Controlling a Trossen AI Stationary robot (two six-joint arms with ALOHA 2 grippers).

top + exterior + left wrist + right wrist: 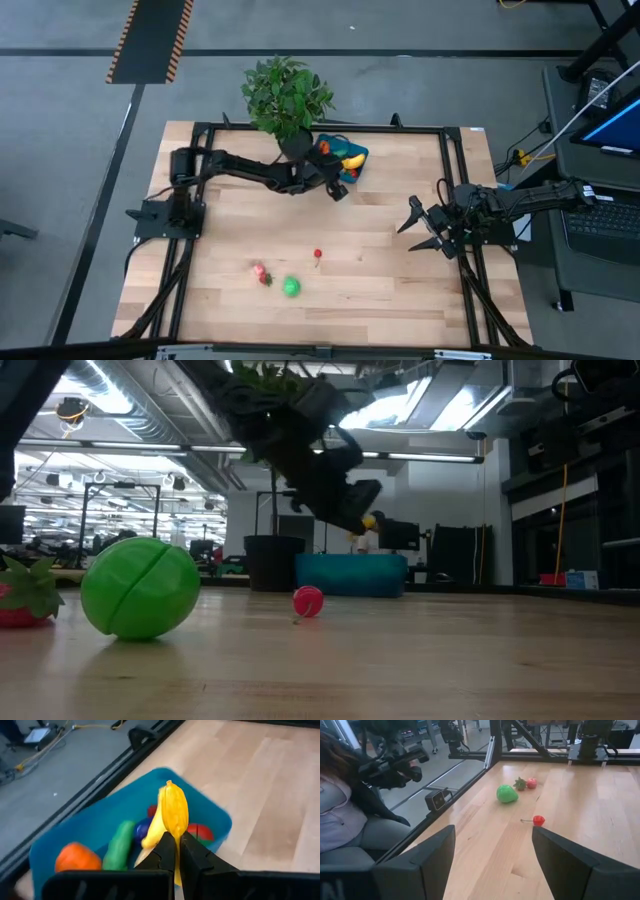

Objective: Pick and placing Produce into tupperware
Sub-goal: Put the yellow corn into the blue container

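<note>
While the left pincer (177, 851) hangs over the tupperware (345, 157) in the upper middle of the high view, its fingers are pressed together on a yellow banana (172, 815), which stands up just above the fingertips. Beneath the banana, inside the teal container, lie an orange piece (77, 858), a green piece (119, 852), and bits of blue and red. The container sits on the wooden surface (380, 260) just beside the potted plant (285, 95). The right pincer (425, 228) waits at the right-middle of the high view with its fingers spread wide, holding nothing. Well apart from both pincers, in the lower middle, lie a green ball-like piece (291, 287), a strawberry (262, 273) and a small red cherry (318, 255). A seated person (345, 810) shows beyond the surface's edge in the right wrist view.
</note>
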